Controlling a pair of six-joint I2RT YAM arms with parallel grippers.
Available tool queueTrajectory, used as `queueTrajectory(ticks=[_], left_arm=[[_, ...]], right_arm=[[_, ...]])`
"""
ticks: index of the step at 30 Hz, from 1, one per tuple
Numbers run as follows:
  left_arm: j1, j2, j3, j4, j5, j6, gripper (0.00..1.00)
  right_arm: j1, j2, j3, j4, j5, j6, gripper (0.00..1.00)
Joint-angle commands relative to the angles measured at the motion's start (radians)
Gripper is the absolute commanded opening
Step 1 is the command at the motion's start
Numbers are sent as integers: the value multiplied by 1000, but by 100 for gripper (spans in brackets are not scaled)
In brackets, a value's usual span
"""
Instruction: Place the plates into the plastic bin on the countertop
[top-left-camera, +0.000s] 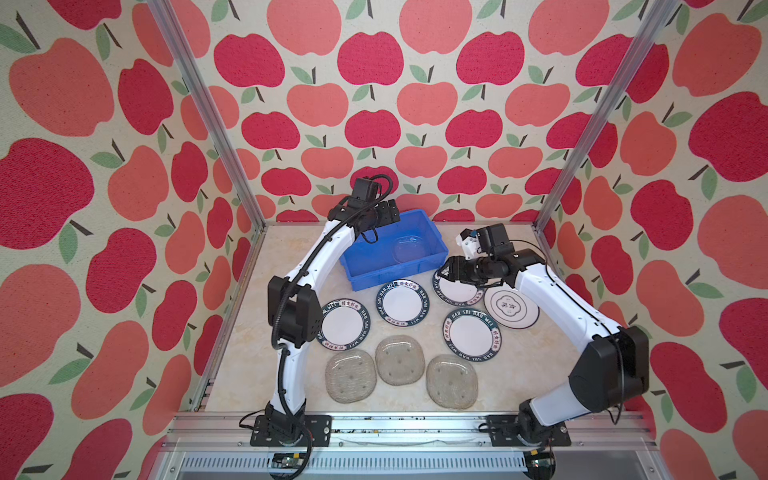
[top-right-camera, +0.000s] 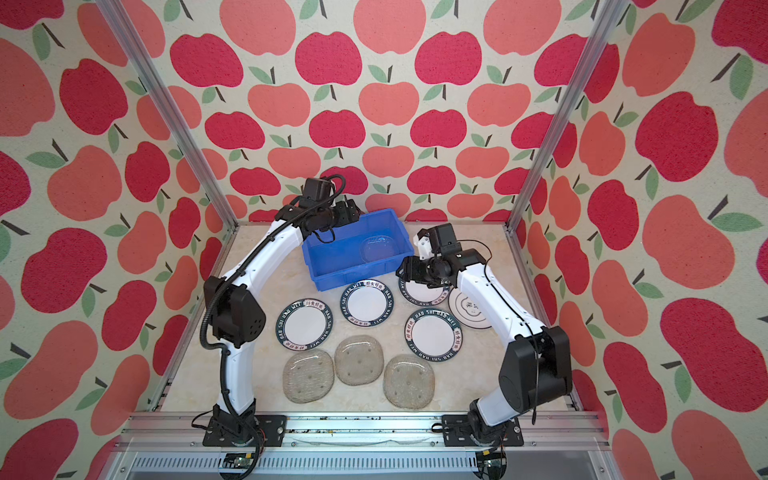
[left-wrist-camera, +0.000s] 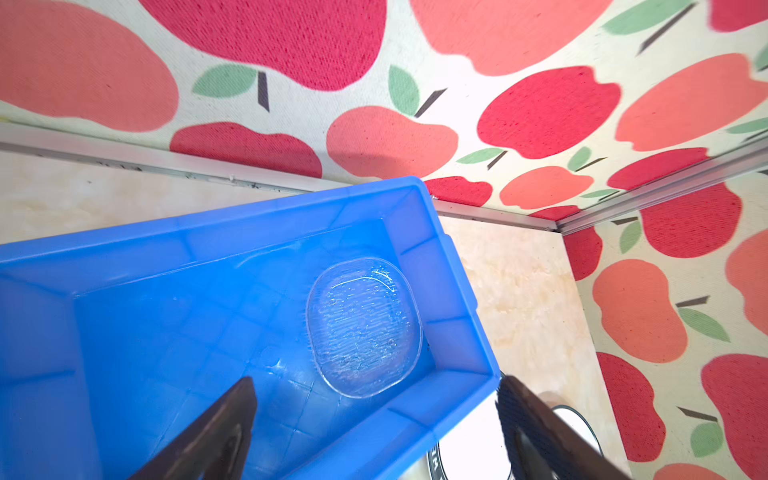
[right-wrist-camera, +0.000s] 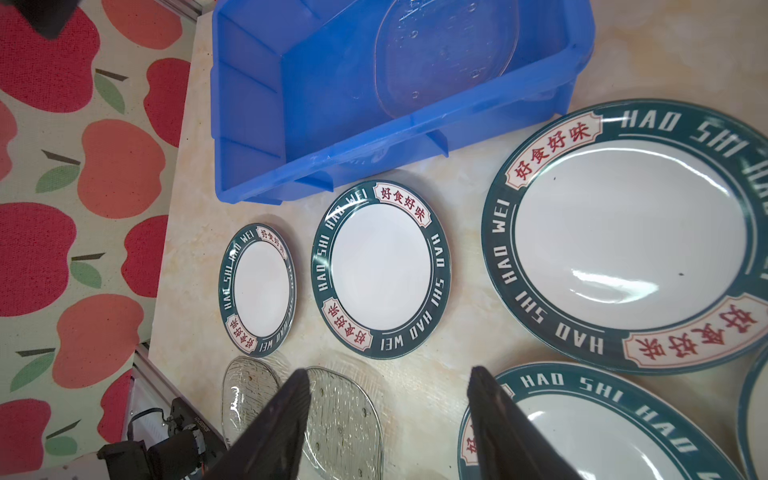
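The blue plastic bin (top-left-camera: 386, 276) (top-right-camera: 345, 276) stands at the back of the countertop (top-left-camera: 532, 365). One clear glass plate (top-left-camera: 409, 248) (left-wrist-camera: 363, 328) (right-wrist-camera: 444, 54) lies flat inside it. My left gripper (top-left-camera: 390, 212) (left-wrist-camera: 374, 386) hovers over the bin's back left corner, open and empty. Several green-rimmed plates (top-left-camera: 403, 302) (right-wrist-camera: 382, 270) and three glass plates (top-left-camera: 400, 359) lie in front of the bin. My right gripper (top-left-camera: 446, 270) (right-wrist-camera: 388, 372) is open and empty, high over the left edge of a green-rimmed plate (top-left-camera: 457, 291) (right-wrist-camera: 623, 232). The emblem plate (top-left-camera: 509, 309) lies partly under that arm.
Apple-patterned walls and aluminium posts (top-left-camera: 208, 124) close in the counter on three sides. An aluminium rail (top-left-camera: 415, 428) with both arm bases runs along the front. Bare counter shows to the right of the bin (top-left-camera: 490, 232) and at the front right.
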Motion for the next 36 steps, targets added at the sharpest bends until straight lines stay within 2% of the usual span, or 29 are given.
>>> queueTrajectory(ticks=[1, 4, 8, 11, 17, 36], left_arm=[[-2, -163, -252, -24, 21, 42, 94], [7, -334, -461, 8, -7, 18, 94], [41, -481, -657, 36, -40, -22, 93], [79, -547, -775, 77, -28, -52, 92], [89, -637, -941, 210, 1, -69, 93], [130, -623, -973, 256, 45, -75, 94]], right_arm=[[9, 1, -87, 108, -84, 2, 60], [18, 25, -135, 156, -84, 16, 56], [30, 65, -159, 196, -111, 39, 54], [43, 104, -156, 192, -111, 38, 52], [53, 161, -166, 186, -70, 48, 49], [60, 322, -188, 315, -120, 133, 48]])
